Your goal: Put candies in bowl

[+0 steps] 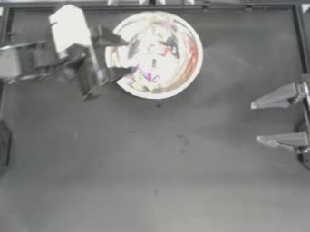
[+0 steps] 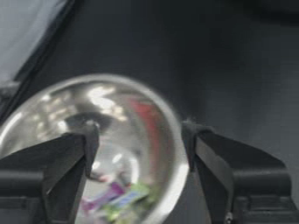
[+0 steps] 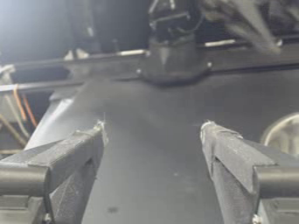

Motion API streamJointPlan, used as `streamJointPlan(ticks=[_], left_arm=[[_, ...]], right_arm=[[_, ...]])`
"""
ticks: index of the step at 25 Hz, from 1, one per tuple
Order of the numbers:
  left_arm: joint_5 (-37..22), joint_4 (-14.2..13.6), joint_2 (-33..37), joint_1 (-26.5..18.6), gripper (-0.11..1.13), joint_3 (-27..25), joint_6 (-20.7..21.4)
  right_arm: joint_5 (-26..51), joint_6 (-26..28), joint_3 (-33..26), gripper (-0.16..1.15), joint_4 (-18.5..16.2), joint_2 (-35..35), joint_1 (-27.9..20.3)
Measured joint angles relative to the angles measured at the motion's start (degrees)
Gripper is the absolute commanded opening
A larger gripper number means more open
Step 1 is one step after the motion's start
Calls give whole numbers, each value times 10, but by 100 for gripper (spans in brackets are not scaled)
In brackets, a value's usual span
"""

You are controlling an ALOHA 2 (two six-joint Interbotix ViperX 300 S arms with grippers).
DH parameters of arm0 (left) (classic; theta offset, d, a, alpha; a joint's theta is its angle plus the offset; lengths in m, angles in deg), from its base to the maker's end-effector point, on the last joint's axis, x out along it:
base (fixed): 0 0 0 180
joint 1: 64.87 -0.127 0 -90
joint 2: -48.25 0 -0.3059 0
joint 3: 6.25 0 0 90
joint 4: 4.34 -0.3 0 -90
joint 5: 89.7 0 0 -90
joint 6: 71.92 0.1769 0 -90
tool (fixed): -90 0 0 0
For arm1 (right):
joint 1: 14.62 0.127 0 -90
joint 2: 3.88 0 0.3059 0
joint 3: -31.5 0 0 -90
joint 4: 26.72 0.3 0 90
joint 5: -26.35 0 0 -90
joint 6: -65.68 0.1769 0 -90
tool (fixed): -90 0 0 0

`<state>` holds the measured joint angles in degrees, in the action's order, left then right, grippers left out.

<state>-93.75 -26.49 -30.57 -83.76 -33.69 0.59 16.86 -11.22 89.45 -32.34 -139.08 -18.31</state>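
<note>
The candies (image 1: pixel 152 68) lie together inside the bowl (image 1: pixel 181 31), a small heap of red, pink-purple, yellow-green and white on its shiny floor. The reflections multiply the colours, so how many sweets are there cannot be counted for certain. In the left wrist view a purple-pink packet (image 2: pixel 105 196) and a yellow-green sweet (image 2: pixel 130 195) show low in the bowl (image 2: pixel 52 109), with more wrappers beside them too blurred to name.

The bowl sits at about twelve o'clock on the dark worktop (image 1: pixel 151 172), slightly toward eleven, close to the far edge. No sweet shows anywhere on the open worktop around it, in the overhead view or either wrist view. Judging from that, the putting-in looks finished or very nearly so; what may be left is only for the arms to draw clear.

The left hand (image 1: pixel 112 54) is at the bowl's nine o'clock side, its two fingers spread wide apart. It carries nothing. In the left wrist view the left hand (image 2: pixel 137 144) straddles the bowl's rim: one finger hangs over the inside, the other outside the wall. Whether either finger touches the metal cannot be told.

The right hand (image 1: pixel 257 122) is parked at three o'clock on the worktop, well apart from the bowl. Its fingers are also spread wide and empty, as the right wrist view shows, the right hand (image 3: pixel 153 131) with bare worktop between them.
</note>
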Motion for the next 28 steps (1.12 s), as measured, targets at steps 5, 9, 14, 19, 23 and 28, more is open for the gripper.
streamJointPlan(ticks=[5,9,14,19,23,28], left_arm=[[0,25,98,33,92,-45,-1],[0,36,148,61,91,-77,-1],[0,38,197,105,91,-110,-2],[4,38,236,130,91,-142,-2],[19,38,250,134,91,-165,-2],[36,38,260,145,91,-179,-2]], right_arm=[[0,-1,-1,96,-4,1,-6],[0,-2,-6,96,-5,0,-10],[1,-2,-12,96,-6,0,-14],[2,-2,-17,96,-6,0,-19],[3,-3,-17,96,-7,0,-22],[3,-3,-19,96,-12,0,-23]])
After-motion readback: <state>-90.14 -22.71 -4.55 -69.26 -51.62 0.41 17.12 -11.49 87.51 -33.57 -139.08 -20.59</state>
